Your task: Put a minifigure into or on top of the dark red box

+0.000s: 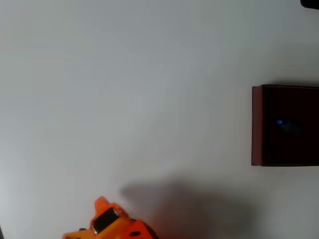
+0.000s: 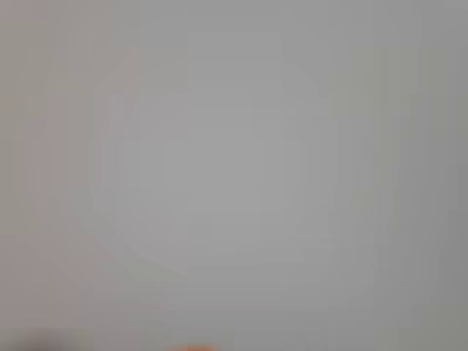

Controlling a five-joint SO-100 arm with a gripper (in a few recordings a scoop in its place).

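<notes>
The dark red box (image 1: 256, 124) stands at the right edge of the overhead view, cut off by the frame. A small blue minifigure (image 1: 285, 124) lies faintly visible inside its near-black interior. Part of my orange arm (image 1: 112, 223) pokes in at the bottom left, far from the box. How its jaws stand cannot be made out. The wrist view is a blurred grey surface with a sliver of orange (image 2: 194, 348) at its bottom edge.
The white table (image 1: 124, 99) stretches between the arm and the box. The arm casts a soft shadow (image 1: 189, 204) to its right. A dark object (image 1: 310, 3) clips the top right corner.
</notes>
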